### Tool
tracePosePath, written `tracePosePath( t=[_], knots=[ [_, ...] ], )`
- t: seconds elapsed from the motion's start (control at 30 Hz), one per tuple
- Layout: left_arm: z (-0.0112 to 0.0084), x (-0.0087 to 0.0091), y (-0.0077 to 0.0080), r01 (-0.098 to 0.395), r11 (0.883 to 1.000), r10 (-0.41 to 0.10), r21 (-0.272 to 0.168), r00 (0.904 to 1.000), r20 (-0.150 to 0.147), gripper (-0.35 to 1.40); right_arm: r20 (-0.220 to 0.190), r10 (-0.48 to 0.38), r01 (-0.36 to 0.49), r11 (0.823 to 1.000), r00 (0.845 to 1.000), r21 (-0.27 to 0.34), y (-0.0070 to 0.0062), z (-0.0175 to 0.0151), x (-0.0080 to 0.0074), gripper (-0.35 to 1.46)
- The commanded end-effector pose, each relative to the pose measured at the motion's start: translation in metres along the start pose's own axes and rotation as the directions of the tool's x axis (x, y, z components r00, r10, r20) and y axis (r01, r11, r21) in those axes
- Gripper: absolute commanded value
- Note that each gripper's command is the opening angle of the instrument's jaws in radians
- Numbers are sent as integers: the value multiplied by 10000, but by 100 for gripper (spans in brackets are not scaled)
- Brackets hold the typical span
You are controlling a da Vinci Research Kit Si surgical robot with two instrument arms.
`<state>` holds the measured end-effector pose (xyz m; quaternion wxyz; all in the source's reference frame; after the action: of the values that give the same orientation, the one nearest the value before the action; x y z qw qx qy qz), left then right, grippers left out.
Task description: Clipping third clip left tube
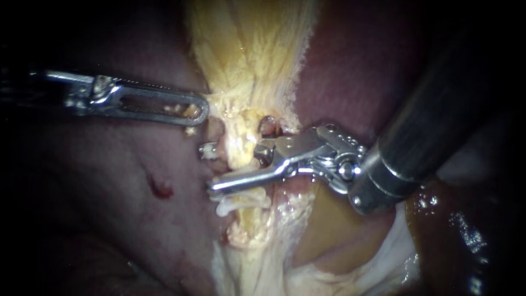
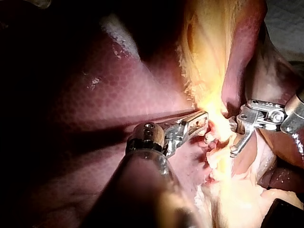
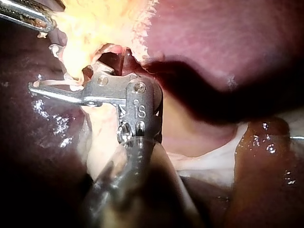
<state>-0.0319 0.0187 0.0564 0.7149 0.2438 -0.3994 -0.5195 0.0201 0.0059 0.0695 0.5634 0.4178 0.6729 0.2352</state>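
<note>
The right instrument (image 1: 235, 170) meets the tube (image 1: 239, 140) from the tube's right, its jaws apart and straddling it. The short upper jaw lies at the tube's right edge and the long lower jaw crosses in front of it (a gap shows between them, so nothing is pinched). A lower clip (image 1: 241, 204) sits across the tube just under that long jaw. An upper clip (image 1: 208, 149) juts from the tube's left side, above the long jaw. The left instrument (image 1: 200, 112) lies left of the tube, higher up, its tip against the fat (image 1: 246, 49); whether it grips anything I cannot tell. Liver (image 1: 137, 186) lies left of the tube.
</note>
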Motion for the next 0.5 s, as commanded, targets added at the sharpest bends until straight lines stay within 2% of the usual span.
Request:
tracePosePath(
  t=[0.03, 0.2, 0.33, 0.5],
  knots=[
    [0, 0, 0, -3, 10000, 3, 4, 10000, 1, -35, -60, 2, -3, 9998, 10000, -202, -2, 1, 1, 50],
    [0, 1, 1, -5, 10000, 5, 3, 10000, 2, -35, -420, 134, -174, 9953, 9990, -957, -12, 6, 4, 50],
    [1, 1, 1, -6, 10000, 6, 4, 10000, 1, -35, -552, 364, -431, 9910, 9978, -1264, -18, 9, 6, 50],
    [1, 0, 3, -10, 10000, 10, 12, 10000, -3, -35, -612, 403, -483, 9895, 9973, -1366, -23, 11, 7, 50]
  ],
)
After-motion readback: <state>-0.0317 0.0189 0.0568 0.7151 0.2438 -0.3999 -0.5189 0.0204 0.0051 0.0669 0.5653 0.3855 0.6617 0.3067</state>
